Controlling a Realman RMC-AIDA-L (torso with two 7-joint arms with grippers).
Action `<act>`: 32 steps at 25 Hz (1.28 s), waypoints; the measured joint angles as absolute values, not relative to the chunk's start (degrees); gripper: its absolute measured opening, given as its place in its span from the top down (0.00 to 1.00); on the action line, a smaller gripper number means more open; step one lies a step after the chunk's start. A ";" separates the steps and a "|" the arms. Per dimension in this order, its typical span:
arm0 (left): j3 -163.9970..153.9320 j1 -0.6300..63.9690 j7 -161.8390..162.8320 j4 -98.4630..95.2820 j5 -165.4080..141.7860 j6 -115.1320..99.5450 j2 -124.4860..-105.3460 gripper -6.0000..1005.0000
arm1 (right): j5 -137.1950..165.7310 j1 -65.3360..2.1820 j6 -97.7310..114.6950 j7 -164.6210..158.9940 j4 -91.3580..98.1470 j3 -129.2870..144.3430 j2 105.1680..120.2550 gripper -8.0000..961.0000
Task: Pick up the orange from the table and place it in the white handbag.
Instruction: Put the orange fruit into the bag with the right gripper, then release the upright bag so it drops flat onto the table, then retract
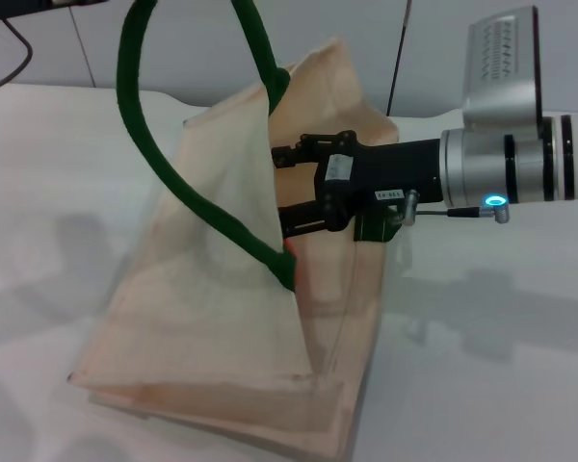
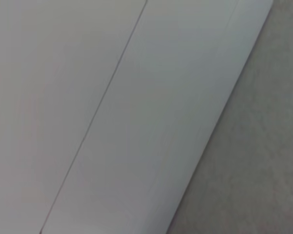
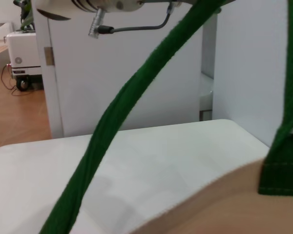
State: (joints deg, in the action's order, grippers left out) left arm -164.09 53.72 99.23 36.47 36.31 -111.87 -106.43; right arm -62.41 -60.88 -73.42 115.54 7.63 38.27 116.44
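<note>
The beige handbag (image 1: 222, 318) stands on the table (image 1: 58, 192) with its mouth pulled open. One dark green handle (image 1: 144, 144) rises out of the top of the head view. My right gripper (image 1: 287, 189) reaches sideways into the bag's mouth from the right. Its fingers (image 1: 303, 219) are spread apart, with only bag fabric between them. The orange is mostly hidden. A small orange-red sliver (image 1: 291, 254) shows by the handle below the lower finger, and it is part of the orange. The right wrist view shows the handle (image 3: 112, 122) and the bag's rim (image 3: 219, 200). Part of my left gripper shows at the top left of the head view.
The right arm's silver wrist (image 1: 501, 164) stretches in from the right edge. A dark cable (image 1: 14, 53) hangs at the back left. The table's far edge meets white cabinet panels (image 3: 127, 73). The left wrist view shows only a pale panel (image 2: 112, 122) and a grey surface to its right.
</note>
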 joint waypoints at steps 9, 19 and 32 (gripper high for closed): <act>-164.09 52.82 99.15 36.48 36.19 -110.87 -106.32 0.86 | -62.40 -54.11 -70.80 114.45 14.66 29.28 116.04 0.07; -164.09 51.65 99.05 36.25 34.52 -107.51 -106.85 0.84 | -69.60 -43.94 -70.95 115.49 19.83 12.82 115.50 0.07; -163.92 50.99 98.69 35.66 34.77 -101.24 -108.13 0.82 | -78.84 -40.73 -68.85 120.47 16.67 12.62 115.73 0.07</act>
State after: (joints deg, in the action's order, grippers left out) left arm -163.92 50.99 98.69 35.66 34.77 -101.24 -108.13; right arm -78.84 -40.73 -68.85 120.47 16.67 12.62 115.73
